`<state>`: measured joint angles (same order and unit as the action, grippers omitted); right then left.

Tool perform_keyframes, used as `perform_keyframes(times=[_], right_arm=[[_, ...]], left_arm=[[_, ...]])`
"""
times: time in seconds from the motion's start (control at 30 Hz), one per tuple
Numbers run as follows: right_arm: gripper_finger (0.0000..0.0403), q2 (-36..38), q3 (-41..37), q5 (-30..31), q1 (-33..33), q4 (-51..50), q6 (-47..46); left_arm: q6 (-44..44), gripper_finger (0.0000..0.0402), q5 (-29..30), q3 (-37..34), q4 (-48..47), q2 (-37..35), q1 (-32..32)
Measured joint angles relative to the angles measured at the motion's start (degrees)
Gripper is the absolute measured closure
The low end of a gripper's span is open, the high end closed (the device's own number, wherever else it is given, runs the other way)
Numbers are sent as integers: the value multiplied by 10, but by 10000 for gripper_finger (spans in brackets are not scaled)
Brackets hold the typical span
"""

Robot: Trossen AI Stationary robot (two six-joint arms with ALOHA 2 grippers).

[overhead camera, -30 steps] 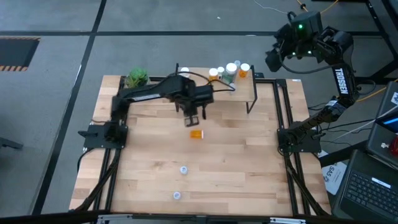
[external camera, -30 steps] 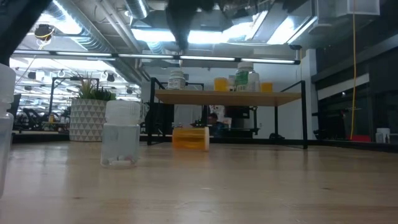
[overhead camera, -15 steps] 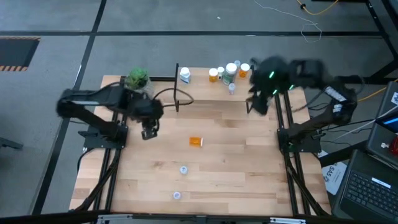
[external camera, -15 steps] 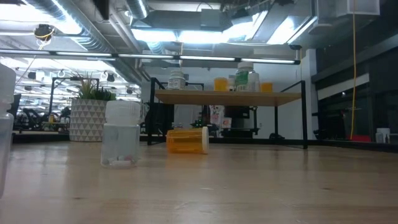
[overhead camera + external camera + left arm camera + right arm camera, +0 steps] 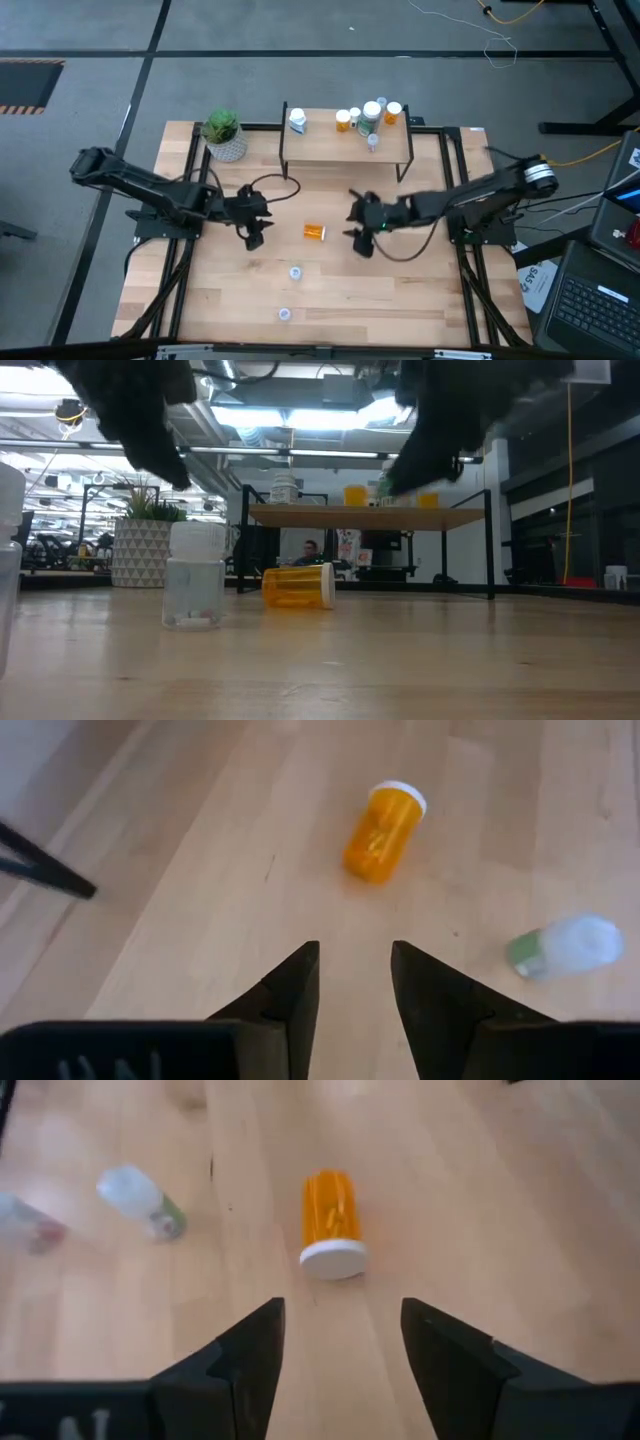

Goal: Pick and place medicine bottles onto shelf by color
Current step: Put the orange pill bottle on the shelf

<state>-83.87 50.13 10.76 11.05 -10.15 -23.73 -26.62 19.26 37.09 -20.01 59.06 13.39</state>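
Both tools sit low over the desk [image 5: 400, 280], one on each side of the fallen orange bottle [image 5: 315, 231]: the left tool [image 5: 254, 232] and the right tool [image 5: 362, 240], each with fingers spread and holding nothing. We judge that both flank it because either could take it.

Behind them, the shelf [image 5: 330, 150] already carries several bottles [image 5: 368, 115] along its back edge, two orange ones and several white ones [image 5: 298, 121]. The orange bottle lies on its side in front of the shelf, with two tiny clear bottles [image 5: 295, 272] nearer the front edge.

In the low view both arms are only dark shapes, and we cannot read any labels.
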Motion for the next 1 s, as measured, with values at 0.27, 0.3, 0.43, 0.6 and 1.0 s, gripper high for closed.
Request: perform_keyframes(times=[0.27,0.3,0.43,0.6,1.0], right_arm=[[199,-177,14,18,9,115,9],[199,-198,33,19,9,109,22],[199,-251,107,58,10,16,43],[199,-257,164,85,9,-116,43],[266,-257,160,181,11,-100,30]], left_arm=[[73,280,-4,-38,60,54,-32],[83,280,-3,-38,72,63,-36],[103,280,-5,-37,94,83,-42],[107,280,-5,-37,134,89,-42],[108,299,-10,-37,275,180,-94]])
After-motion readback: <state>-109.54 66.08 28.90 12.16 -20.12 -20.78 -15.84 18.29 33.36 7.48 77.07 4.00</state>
